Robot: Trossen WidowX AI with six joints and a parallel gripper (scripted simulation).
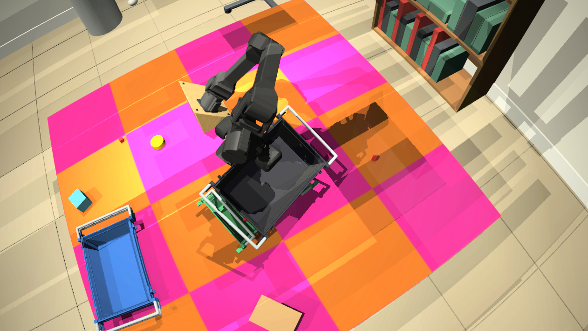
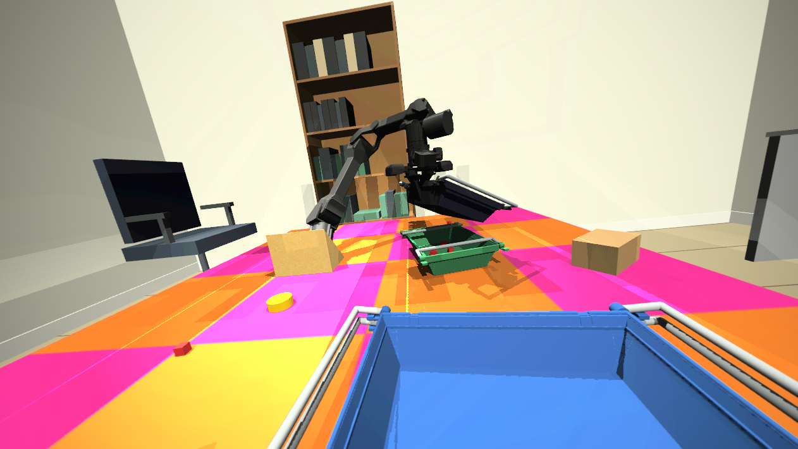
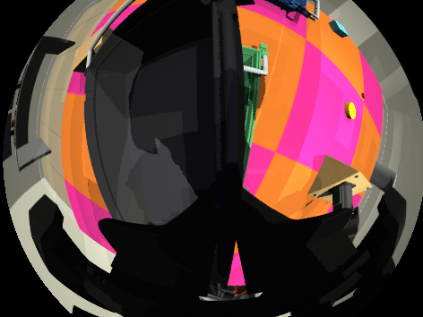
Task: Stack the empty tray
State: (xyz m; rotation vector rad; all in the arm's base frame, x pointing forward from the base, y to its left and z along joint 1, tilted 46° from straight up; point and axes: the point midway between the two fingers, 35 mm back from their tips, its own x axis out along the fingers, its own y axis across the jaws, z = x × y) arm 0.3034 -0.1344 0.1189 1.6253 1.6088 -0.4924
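The loaded green tray stands on the mat. Its near bar and far bar lie across its top in the exterior view. Red blocks show inside. My gripper is shut on one long side wall of the empty black tray. The black tray hangs in the air above the green tray, clearly tilted and not touching it as far as I can see. Its own bars stick out past its ends. It hides most of the green tray in the top view.
An empty blue tray stands apart, its bars swung out. Also there are a yellow disc, a cyan block, a tan box and loose red cubes.
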